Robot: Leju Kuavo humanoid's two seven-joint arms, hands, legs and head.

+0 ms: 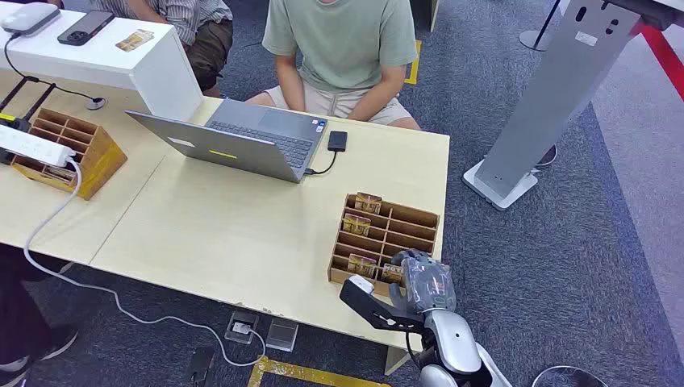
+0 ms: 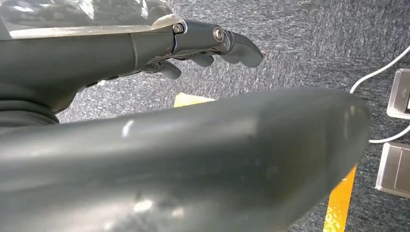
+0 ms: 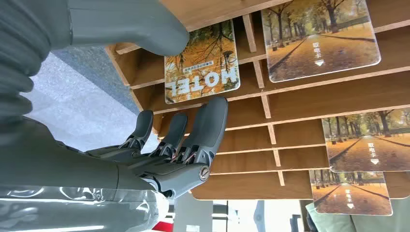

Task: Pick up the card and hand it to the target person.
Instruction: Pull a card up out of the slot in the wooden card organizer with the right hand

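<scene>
From the head view I saw my right hand [image 1: 421, 282] at the near corner of the wooden card box [image 1: 415, 222] on the desk [image 1: 242, 234]; the box had rows of slots, and a few cards stood in them; a laptop [image 1: 242, 141] sat open farther back, with a person in a green shirt [image 1: 343, 40] seated behind it; a second box [image 1: 89, 149] stood on the left part of the desk.

That view did not let me see what the hand was doing; the right wrist view did. There the fingers [image 3: 203, 135] were a little bent and apart, just beside the card with the word HOTEL [image 3: 200, 63]; the thumb [image 3: 121, 24] was on the card's other side, near its corner; I could not tell if either one touched the card; the hand held nothing; the card sat in its slot; three more cards [image 3: 319, 36] with a tree picture sat in other slots.

The left wrist view showed my left hand [image 2: 212, 46] hanging over grey carpet [image 2: 309, 38]; its fingers were loosely curled with nothing in them; a yellow tape strip [image 2: 341, 203] and a white cable [image 2: 382, 72] lay on the floor.
</scene>
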